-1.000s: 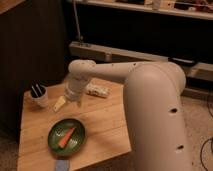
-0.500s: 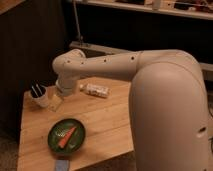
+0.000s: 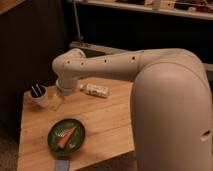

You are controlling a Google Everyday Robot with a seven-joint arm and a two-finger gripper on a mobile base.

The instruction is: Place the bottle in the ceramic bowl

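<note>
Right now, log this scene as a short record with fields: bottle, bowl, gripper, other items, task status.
bottle: lying on its side toward the back of the wooden table, cap end to the left
ceramic bowl: front left of the table, holding an orange stick-shaped piece, no bottle in it
gripper: open, high over the table's back left, between white cup and bottle, not holding the bottle
white cup: back left, dark sticks inside
task status: bottle not yet picked up

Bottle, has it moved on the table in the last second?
No. The bottle lies at the same spot behind the ceramic bowl; the gripper hangs between it and the white cup.
</note>
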